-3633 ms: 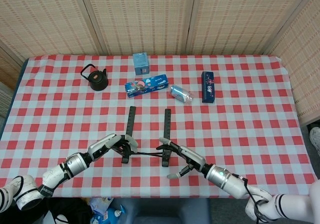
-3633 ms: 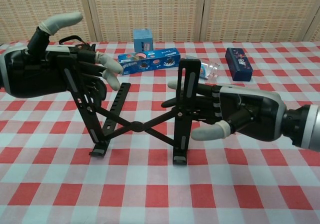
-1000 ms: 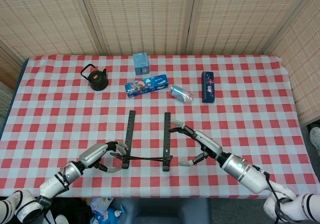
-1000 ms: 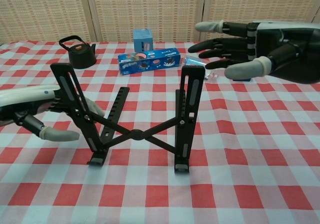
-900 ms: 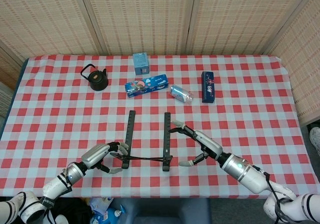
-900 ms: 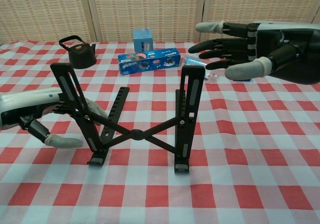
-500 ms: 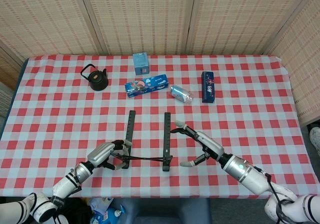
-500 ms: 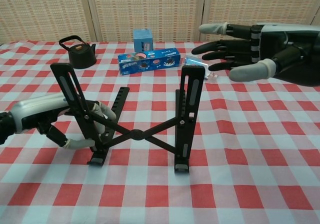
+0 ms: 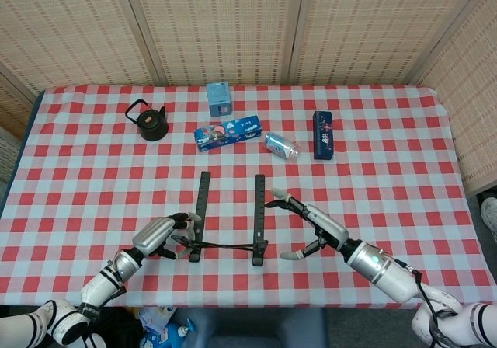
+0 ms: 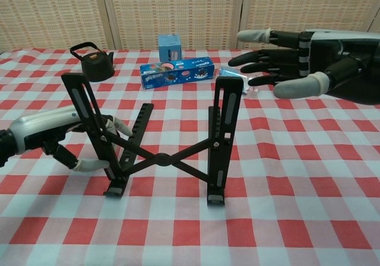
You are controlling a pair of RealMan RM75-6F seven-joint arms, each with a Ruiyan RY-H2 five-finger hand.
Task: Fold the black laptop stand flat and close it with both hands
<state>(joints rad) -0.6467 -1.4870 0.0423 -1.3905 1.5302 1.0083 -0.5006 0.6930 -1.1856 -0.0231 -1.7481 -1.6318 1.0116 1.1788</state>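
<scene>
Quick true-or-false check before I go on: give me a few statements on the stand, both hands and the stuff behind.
1. The stand is folded flat. False: it is open, its arms crossed.
2. The right robot hand grips the stand. False: it hovers open, apart from it.
3. The left robot hand is at the stand's left upright. True.
4. The kettle stands left of the blue carton. True.

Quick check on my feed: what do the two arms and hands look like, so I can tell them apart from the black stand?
Both arms are glossy white and silver, with dark bands at the joints. The left hand has a silver-white back, dark fingers and pale tips. The right hand is mostly black and segmented, with a silver wrist cuff, pale grey fingertips and a pale thumb tip. A thin dark cable runs along the right forearm.
</scene>
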